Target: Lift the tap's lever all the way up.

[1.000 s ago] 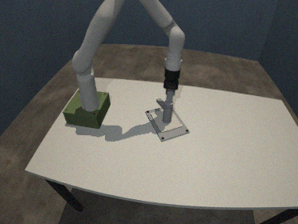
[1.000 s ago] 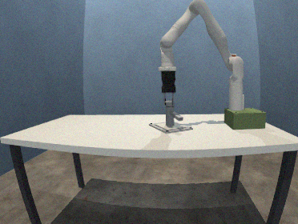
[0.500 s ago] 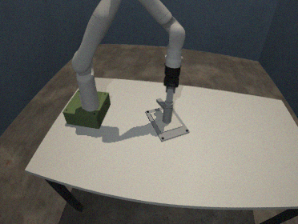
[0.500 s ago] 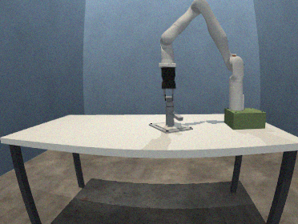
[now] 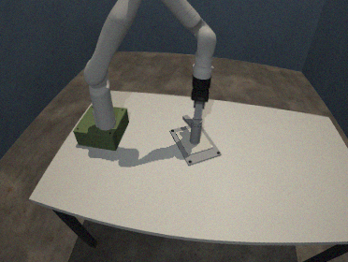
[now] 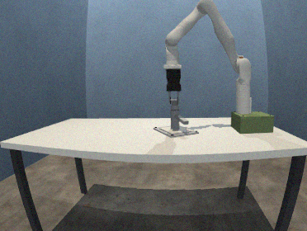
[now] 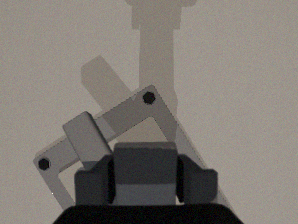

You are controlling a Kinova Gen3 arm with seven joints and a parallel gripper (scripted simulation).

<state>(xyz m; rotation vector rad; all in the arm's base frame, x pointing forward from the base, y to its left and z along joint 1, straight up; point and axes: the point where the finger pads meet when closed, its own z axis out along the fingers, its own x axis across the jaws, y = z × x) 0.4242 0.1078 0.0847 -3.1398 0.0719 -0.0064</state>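
A grey tap (image 5: pixel 195 133) stands on a square metal base plate (image 5: pixel 195 146) near the middle of the white table. Its spout (image 6: pixel 183 121) sticks out sideways. The lever (image 5: pixel 198 113) stands upright on top of the tap body. My gripper (image 5: pixel 198 109) hangs straight down over the tap and is shut on the lever. In the exterior view the gripper (image 6: pixel 174 100) sits right above the tap column (image 6: pixel 175 120). In the wrist view the lever top (image 7: pixel 144 172) fills the gap between my fingers, with the base plate (image 7: pixel 110 131) below and the spout (image 7: pixel 86 136) to the left.
The arm's green mounting block (image 5: pixel 102 127) stands on the table to the left of the tap; it shows at the right in the exterior view (image 6: pixel 252 122). The table edges are far from the tap.
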